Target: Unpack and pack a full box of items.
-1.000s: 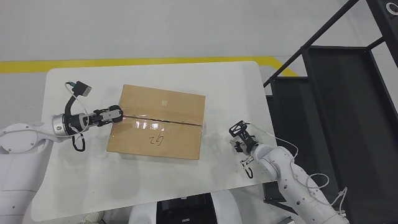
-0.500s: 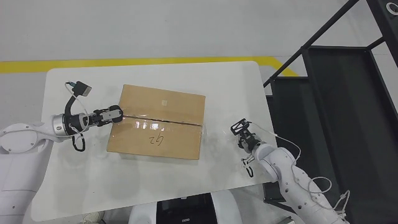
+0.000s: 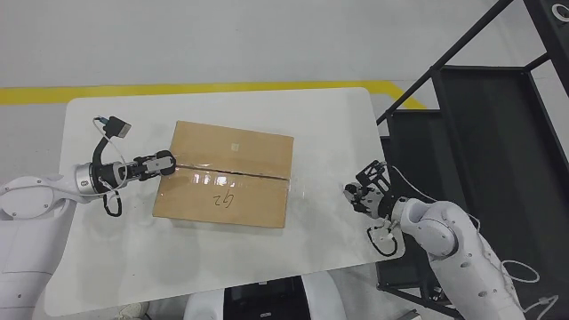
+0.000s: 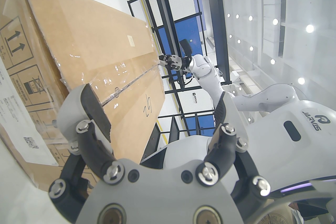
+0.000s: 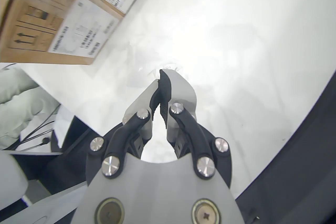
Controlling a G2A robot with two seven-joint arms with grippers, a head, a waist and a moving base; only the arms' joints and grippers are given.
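- Box sits shut in the middle of the tabletop, turned a bit off square. Clear tape runs along the centre seam and there's a handwritten scribble on the near flap.
- Left arm comes in low from the tabletop's left edge, forearm pretty much level and pointing right.
- Left end effector is right up at the box's left end, lined up with the taped seam. Its fingers are spread wide apart with nothing between them. One finger overlaps the box's top edge in the wrist view, but I can't tell if it's actually touching.
- Right arm bends in from the near right corner, elbow hanging off past the tabletop, wrist over the right edge.
- Right end effector points back toward the box but is well apart from it. Its fingers are pressed together, tips raised well above the white surface.
- There's a wisp of clear film just off those tips, and I honestly can't tell if it's pinched.
- Dark rack stands just right of the tabletop.
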